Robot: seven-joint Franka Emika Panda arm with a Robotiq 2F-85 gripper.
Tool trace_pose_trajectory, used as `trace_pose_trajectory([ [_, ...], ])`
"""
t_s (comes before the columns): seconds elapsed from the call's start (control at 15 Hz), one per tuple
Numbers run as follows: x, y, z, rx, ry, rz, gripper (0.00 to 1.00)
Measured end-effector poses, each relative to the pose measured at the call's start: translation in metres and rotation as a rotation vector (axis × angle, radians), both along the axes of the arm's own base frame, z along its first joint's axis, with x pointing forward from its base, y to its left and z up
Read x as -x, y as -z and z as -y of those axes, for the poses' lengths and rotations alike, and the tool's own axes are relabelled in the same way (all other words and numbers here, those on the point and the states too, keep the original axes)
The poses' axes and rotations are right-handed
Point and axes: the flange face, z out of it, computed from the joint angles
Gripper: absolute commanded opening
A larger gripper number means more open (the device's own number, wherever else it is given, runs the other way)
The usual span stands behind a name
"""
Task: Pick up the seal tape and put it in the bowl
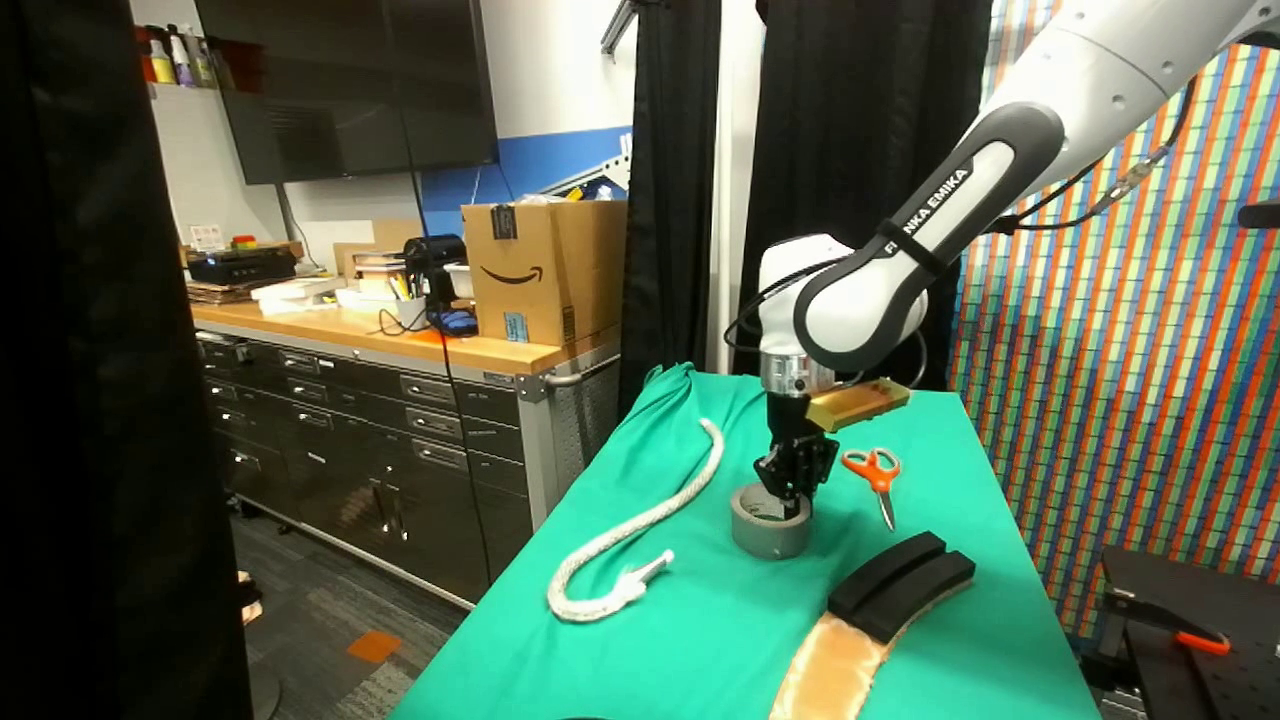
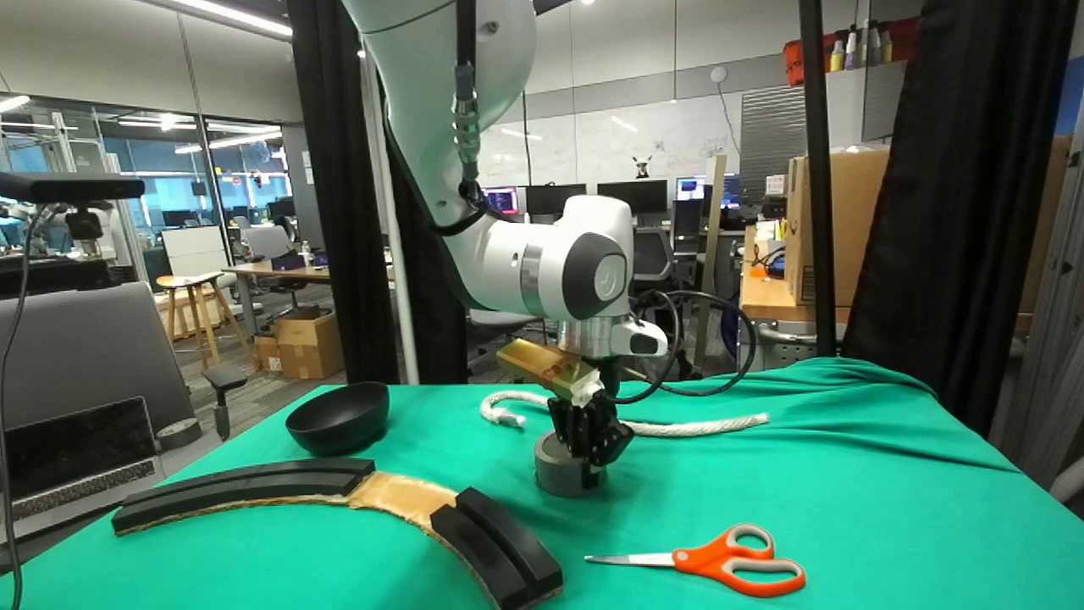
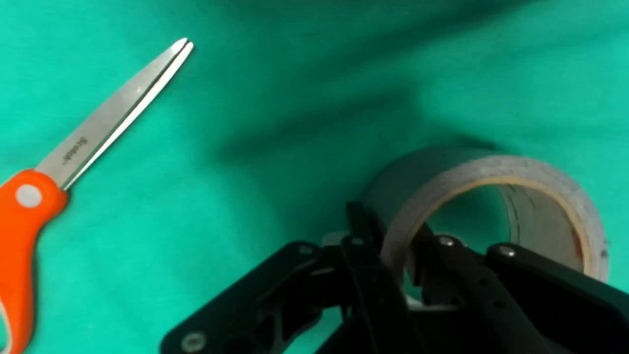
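Observation:
The seal tape (image 1: 768,541), a grey-silver ring, stands on the green cloth with its hole facing up. It also shows in an exterior view (image 2: 555,473) and in the wrist view (image 3: 522,167). My gripper (image 3: 391,227) straddles its wall, one finger inside the hole and one outside, both close against the wall. The gripper points down at the tape in both exterior views (image 1: 790,503) (image 2: 584,474). The tape looks to be resting on the cloth. The bowl (image 2: 339,421), black and tilted, sits at the table's far left edge in an exterior view.
Orange-handled scissors (image 1: 876,472) lie beside the tape, also in the wrist view (image 3: 29,206). A white rope (image 1: 610,540) curves on the tape's other side. A curved piece with black blocks (image 2: 406,500) lies near tape and bowl. A laptop (image 2: 80,457) stands past the table.

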Motion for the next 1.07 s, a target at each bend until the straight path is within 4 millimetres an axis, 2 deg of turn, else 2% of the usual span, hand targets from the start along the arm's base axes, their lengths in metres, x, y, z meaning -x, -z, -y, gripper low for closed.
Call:
trace_pose_trajectory([
  [0.07, -0.001, -0.001, 0.001, 0.0, 0.0, 0.003, 0.09],
  [0.4, -0.004, -0.006, 0.0, 0.002, -0.001, 0.014, 0.09],
  [0.53, -0.006, -0.016, -0.001, 0.005, -0.006, 0.029, 0.09],
  [0.8, -0.005, -0.064, -0.016, 0.022, -0.034, 0.058, 0.09],
  [1.07, 0.008, -0.124, -0.051, 0.061, -0.099, 0.063, 0.09],
])
